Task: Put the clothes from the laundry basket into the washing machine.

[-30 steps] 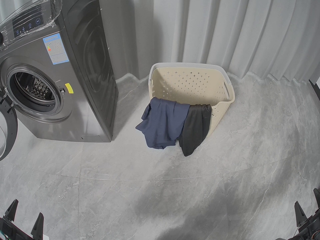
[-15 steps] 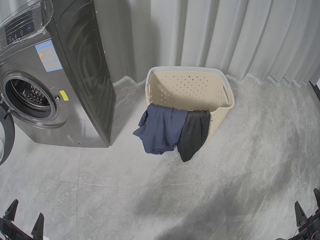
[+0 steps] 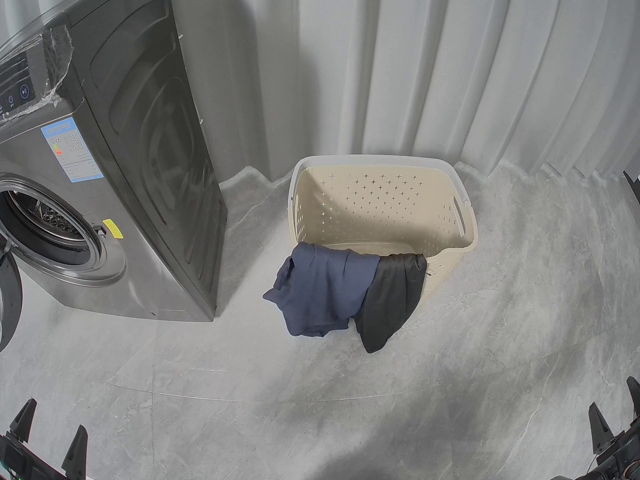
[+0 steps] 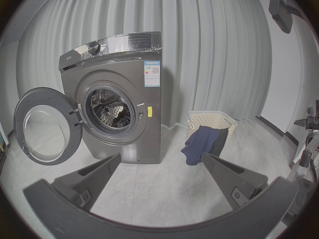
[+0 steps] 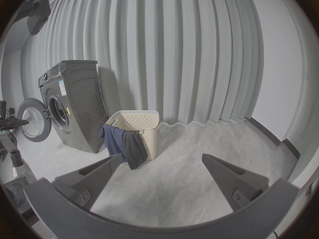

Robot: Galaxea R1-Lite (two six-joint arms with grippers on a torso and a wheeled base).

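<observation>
A cream laundry basket stands on the floor by the curtain. Over its near rim hang a blue garment and a dark grey garment. Left of it stands the grey washing machine; its round door is swung open and something dark lies in the drum. My left gripper is open and empty at the near left, well short of the machine. Far from the basket, at the near right, my right gripper is also open and empty.
A white pleated curtain runs behind the machine and basket. Bare grey floor lies between me and both. My right arm is off to the right side, and a dark baseboard lines the wall.
The whole head picture has shifted: the machine slides off to the left and the basket sits lower, so the camera has moved. Both grippers stay open in the same corners.
</observation>
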